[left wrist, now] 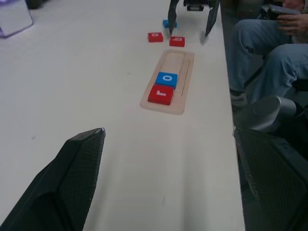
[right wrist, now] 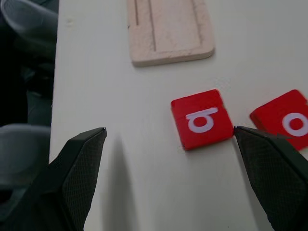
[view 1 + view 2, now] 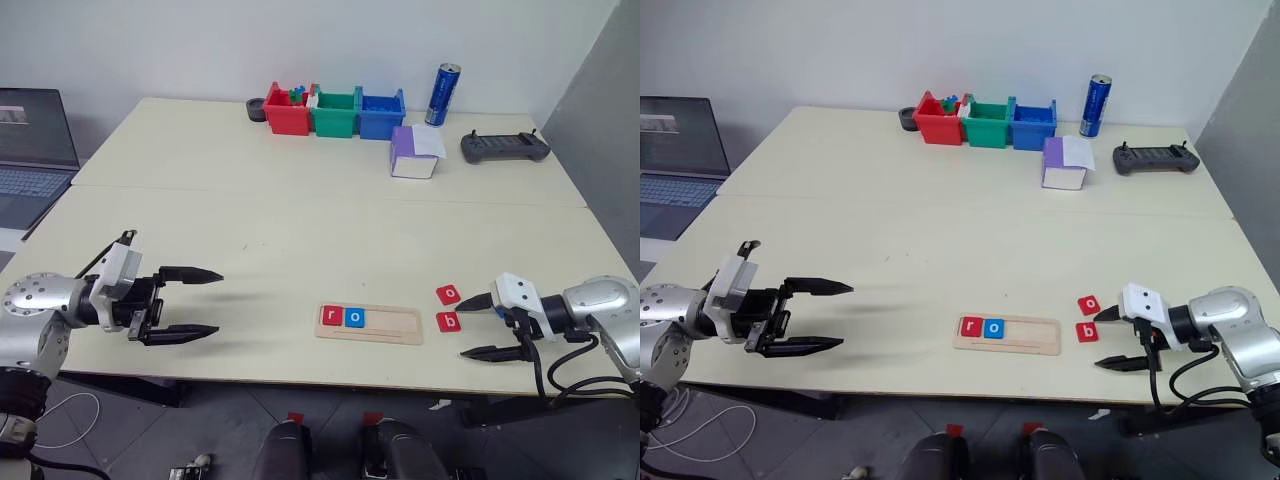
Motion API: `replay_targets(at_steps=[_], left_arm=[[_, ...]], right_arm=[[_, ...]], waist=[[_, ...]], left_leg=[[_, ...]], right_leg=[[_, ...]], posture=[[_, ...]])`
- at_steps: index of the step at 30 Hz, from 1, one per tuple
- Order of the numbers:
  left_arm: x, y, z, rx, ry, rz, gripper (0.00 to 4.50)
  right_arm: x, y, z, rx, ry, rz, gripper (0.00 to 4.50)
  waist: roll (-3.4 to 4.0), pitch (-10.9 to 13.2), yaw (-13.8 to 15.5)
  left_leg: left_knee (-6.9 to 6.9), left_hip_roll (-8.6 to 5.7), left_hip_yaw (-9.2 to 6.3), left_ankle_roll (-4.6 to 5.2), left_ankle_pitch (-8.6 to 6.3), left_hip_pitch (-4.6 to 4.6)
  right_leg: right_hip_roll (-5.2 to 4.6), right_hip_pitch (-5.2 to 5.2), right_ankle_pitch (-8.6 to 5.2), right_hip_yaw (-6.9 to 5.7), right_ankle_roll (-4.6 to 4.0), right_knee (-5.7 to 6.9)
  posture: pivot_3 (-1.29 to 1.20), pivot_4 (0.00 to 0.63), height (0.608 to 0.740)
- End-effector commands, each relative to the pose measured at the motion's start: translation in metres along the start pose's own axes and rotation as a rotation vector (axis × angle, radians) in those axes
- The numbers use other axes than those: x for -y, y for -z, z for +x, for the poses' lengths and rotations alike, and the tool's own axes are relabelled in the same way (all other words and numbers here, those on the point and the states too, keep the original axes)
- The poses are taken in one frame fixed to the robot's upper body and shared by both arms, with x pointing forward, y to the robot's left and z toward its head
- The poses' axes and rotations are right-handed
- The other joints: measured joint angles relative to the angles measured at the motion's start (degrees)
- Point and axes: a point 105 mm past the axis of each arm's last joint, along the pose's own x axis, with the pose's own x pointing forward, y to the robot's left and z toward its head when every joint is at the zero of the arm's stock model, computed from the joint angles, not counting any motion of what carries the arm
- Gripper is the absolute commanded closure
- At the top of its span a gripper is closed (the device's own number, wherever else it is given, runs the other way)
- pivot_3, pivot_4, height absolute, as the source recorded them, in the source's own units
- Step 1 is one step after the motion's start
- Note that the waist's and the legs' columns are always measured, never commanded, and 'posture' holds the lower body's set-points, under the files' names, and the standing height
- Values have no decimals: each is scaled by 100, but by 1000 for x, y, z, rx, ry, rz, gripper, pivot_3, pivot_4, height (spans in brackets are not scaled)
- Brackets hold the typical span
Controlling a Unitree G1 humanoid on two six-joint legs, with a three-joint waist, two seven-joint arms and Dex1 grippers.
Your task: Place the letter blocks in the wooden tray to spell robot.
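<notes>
From the head cameras, the wooden tray (image 3: 369, 324) lay near the front edge of the pale table (image 3: 300, 220), with a red r block (image 3: 331, 316) and a blue o block (image 3: 354, 318) side by side at its left end. To its right, on the bare tabletop, sat a red o block (image 3: 449, 294) and, just nearer the edge, a red b block (image 3: 448, 321). The left gripper (image 3: 185, 303) hovered well left of the tray, fingers spread wide and empty; the right gripper (image 3: 482, 325) stood just right of the b block, also wide and empty. In the left wrist view, a blue block (image 1: 168, 23) lay beyond the two red ones, and a seated person's leg (image 1: 260, 53) showed beside the table. In the right wrist view, the b block lay between the open fingers, close to one fingertip (image 2: 250, 137), with the tray's empty end just beyond.
</notes>
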Motion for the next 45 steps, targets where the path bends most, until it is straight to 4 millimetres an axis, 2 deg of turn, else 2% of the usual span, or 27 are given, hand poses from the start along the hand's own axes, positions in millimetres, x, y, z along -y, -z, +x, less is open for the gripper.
replay_targets(at_steps=[1, 6, 11, 17, 22, 27, 35, 41, 45], left_arm=[[2, -13, 0, 30, 14, 53, 0], [5, -11, 0, 20, 16, 54, 0], [6, -11, -2, 18, 8, 56, 0], [6, -11, -4, 13, -3, 60, 0], [4, -9, -2, 18, -5, 60, 0], [4, -9, -2, 19, -8, 61, 0], [3, -7, -4, 10, -22, 60, 0], [2, -7, -4, 9, -27, 66, 0], [3, -7, -6, 7, -31, 63, 0]], right_arm=[[6, -2, 2, -1, -3, -41, 26], [12, 2, 6, -10, -2, -48, 26], [9, 2, 3, -11, -39, -52, 26], [16, -19, -8, 35, -16, -91, 26], [22, -31, 2, 71, 9, -122, 26], [14, -38, 7, 86, -26, -132, 26], [-8, -38, 2, 64, -111, -98, 26], [13, -42, 5, 64, 79, -13, 26], [7, -41, 7, 69, 170, 60, 26]], waist=[[0, 0, -5], [2, 0, -23], [2, 0, -18], [4, 2, -22], [4, 2, -20], [5, 3, -10], [6, 3, -6], [5, 3, -15], [5, 3, 9]], left_leg=[[0, 1, 0, 0, 0, 1], [-4, 6, 2, -1, 1, 5], [-1, 5, 2, -1, 1, 5], [-2, 5, 3, -1, 1, 5], [-2, 6, 2, -1, 1, 6], [-1, 4, 3, -2, 1, 3], [-1, 4, 2, -1, 1, 4], [-1, 6, 3, -1, 1, 6], [-3, 6, 1, -2, 1, 2]], right_leg=[[0, 1, 0, 0, 0, 1], [5, -1, 0, 0, -1, 4], [4, 1, 0, 0, -1, 5], [4, 0, 0, 1, -1, 5], [4, 0, 0, 0, -2, 7], [3, 0, 0, 1, -2, 6], [2, 1, 0, 1, -2, 5], [3, 0, 0, 1, -2, 9], [3, -1, -1, 1, -3, 6]], posture=[[0, 150, 740], [0, 150, 740], [0, 150, 740], [0, 150, 740], [0, 150, 740], [0, 150, 740], [0, 150, 740], [0, 150, 740], [0, 150, 740]])
